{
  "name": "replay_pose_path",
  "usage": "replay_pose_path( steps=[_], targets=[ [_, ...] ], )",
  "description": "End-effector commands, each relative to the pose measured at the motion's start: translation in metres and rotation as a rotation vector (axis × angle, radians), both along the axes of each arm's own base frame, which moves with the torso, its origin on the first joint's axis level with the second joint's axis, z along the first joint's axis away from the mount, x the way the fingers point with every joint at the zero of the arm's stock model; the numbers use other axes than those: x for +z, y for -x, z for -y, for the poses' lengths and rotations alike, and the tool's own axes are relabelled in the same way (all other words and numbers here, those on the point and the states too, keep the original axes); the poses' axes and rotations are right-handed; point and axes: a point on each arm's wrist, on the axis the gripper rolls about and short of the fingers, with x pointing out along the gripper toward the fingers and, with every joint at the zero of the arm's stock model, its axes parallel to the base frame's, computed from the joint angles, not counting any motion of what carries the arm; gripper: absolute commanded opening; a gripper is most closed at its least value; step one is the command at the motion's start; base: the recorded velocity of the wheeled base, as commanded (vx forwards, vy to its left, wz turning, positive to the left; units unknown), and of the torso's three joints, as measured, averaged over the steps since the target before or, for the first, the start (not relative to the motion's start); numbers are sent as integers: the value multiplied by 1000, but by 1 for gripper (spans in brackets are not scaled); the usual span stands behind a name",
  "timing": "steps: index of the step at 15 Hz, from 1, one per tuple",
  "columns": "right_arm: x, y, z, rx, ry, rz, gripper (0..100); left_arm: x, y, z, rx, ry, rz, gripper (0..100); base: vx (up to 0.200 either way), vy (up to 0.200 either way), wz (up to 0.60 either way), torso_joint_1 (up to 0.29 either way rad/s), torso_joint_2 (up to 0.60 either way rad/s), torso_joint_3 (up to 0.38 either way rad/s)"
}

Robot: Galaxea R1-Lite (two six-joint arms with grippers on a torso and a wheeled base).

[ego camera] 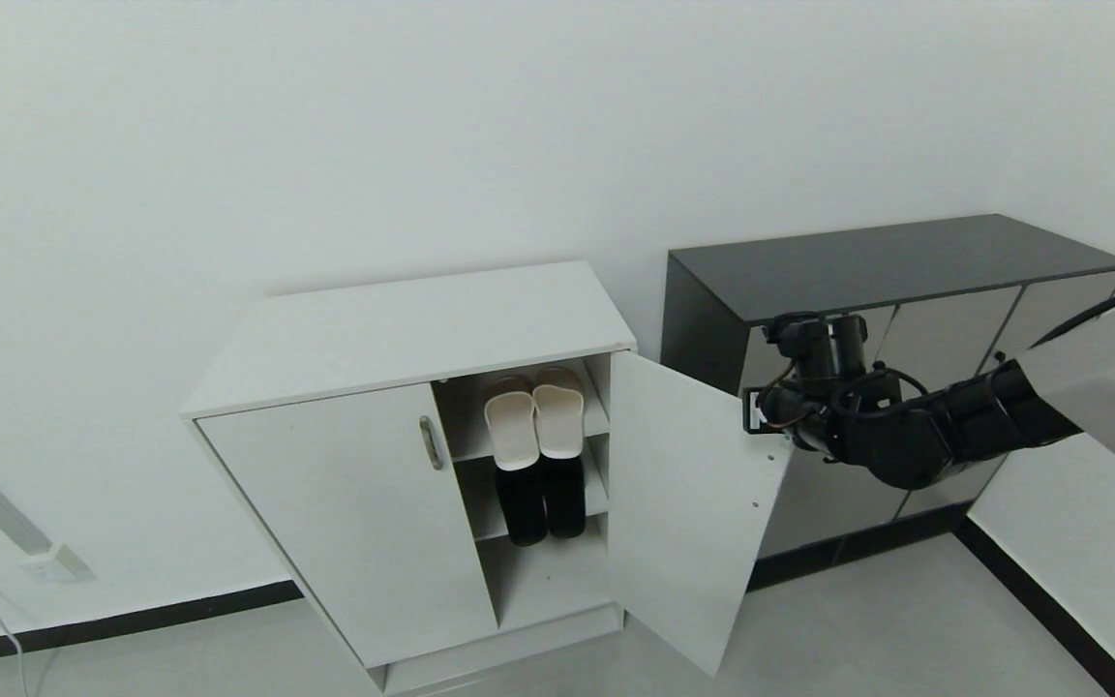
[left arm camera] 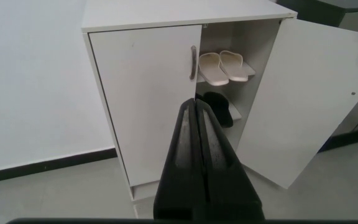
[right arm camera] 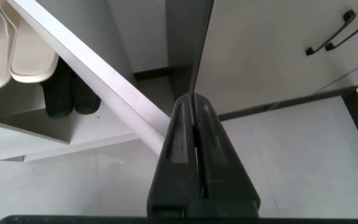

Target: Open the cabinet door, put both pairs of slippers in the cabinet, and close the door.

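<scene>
Right tool [ego camera: 754,409]: pressed together, resting at free edge of door [ego camera: 688,503], right.
Left tool [left arm camera: 196,106]: pressed together, hanging near.
Slippers: white slippers [ego camera: 533,421] and black slippers [ego camera: 543,499] lying inside cabinet [ego camera: 403,329].
Handling: door likely swinging light, stiff; pushing its outer face suits.

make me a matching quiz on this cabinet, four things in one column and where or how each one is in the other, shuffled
Things:
1 white slippers
2 black slippers
3 left door
4 right door

Place or state:
a swung open
b on the upper shelf
c shut
d on the middle shelf

Pairs: 1-b; 2-d; 3-c; 4-a
</scene>
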Motion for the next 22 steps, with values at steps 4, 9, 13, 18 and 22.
replay_pose_path(
  steps=[4,9,13,18,22],
  targets=[
    [0,17,-13,42,3,-13,0,0,0,0,0,0,-1,0,0,0,0,0,0,0],
    [6,82,-65,225,-20,12,0,0,0,0,0,0,-1,0,0,0,0,0,0,0],
    [23,119,-78,317,-53,67,0,0,0,0,0,0,-1,0,0,0,0,0,0,0],
    [22,130,-68,333,-21,92,0,0,0,0,0,0,-1,0,0,0,0,0,0,0],
    [15,132,-66,348,-7,125,0,0,0,0,0,0,-1,0,0,0,0,0,0,0]
  ],
)
